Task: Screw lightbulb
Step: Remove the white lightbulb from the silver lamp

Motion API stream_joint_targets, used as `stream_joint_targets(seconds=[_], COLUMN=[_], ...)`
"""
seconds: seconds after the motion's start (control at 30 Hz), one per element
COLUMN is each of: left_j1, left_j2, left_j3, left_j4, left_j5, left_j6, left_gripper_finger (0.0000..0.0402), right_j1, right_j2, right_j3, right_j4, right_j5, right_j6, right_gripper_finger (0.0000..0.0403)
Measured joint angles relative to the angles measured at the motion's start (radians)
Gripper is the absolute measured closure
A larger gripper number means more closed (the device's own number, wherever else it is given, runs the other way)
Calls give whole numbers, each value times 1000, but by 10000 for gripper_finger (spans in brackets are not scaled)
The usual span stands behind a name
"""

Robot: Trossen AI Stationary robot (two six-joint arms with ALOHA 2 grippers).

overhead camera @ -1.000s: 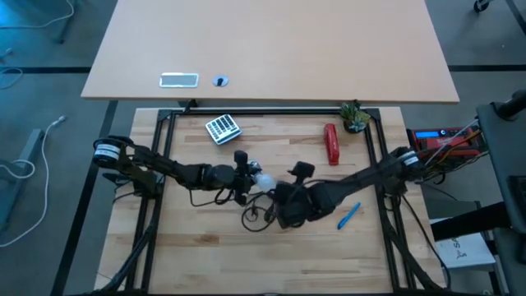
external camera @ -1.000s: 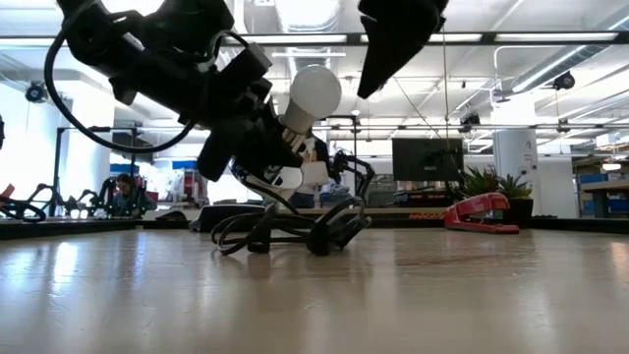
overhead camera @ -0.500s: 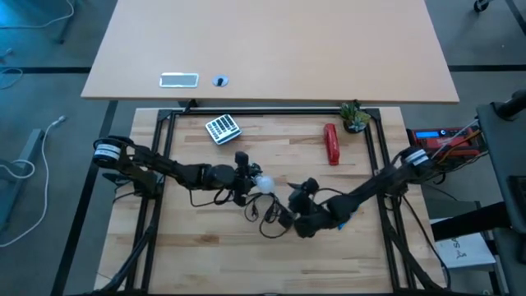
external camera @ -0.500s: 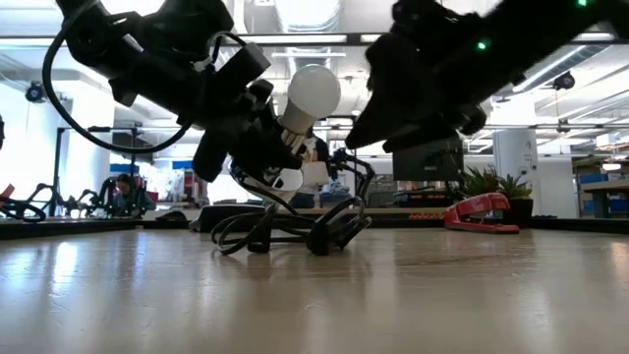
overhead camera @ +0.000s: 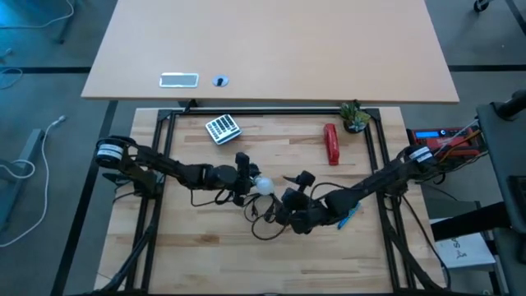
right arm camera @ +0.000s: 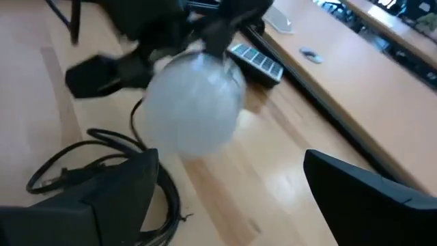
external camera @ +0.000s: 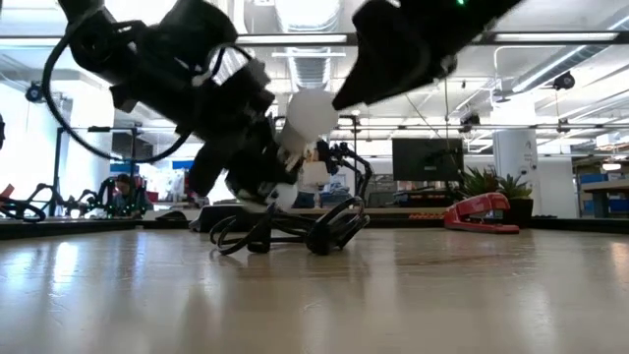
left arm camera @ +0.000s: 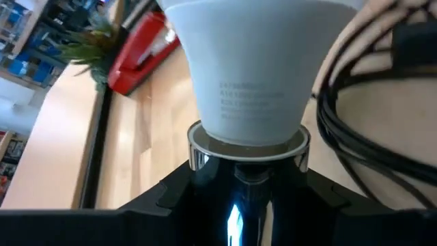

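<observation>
High view: the wooden counter (overhead camera: 197, 247) carries both arms near its centre. Left gripper (overhead camera: 244, 174) holds a silver socket (left arm camera: 247, 145) between partly closed fingers, above the counter. Right gripper (overhead camera: 283, 200), fingers fully spread and empty, faces the lightbulb (overhead camera: 264, 184), which sits in the socket over a coiled black cord (external camera: 285, 228).

Near the middle of your surface (overhead camera: 205, 247) the left end effector (overhead camera: 243, 179) holds the socket (left arm camera: 247, 147) above the surface, with the lightbulb (overhead camera: 264, 185) seated in it. Your right end effector (overhead camera: 289, 200) sits just right of the bulb, its fingers spread. The cord (overhead camera: 267, 218) lies coiled beneath them. Behind lie a calculator (overhead camera: 222, 129) on the left, and a stapler (overhead camera: 331, 143) and a plant (overhead camera: 355, 117) on the right.
</observation>
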Motion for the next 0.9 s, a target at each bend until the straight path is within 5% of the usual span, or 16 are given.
stream_joint_targets(seconds=[0.3,0.9], left_j1=[2,2], left_j2=[96,96], left_j3=[2,3], left_j4=[102,121], left_j5=[-23,-15], left_j6=[47,54], left_gripper_finger=[240,240], right_j1=[-72,-130], right_j2=[36,134], right_j3=[103,104], right_j4=[-103,23], right_j5=[-264,-261], right_j6=[-16,0], right_gripper_finger=[44,44])
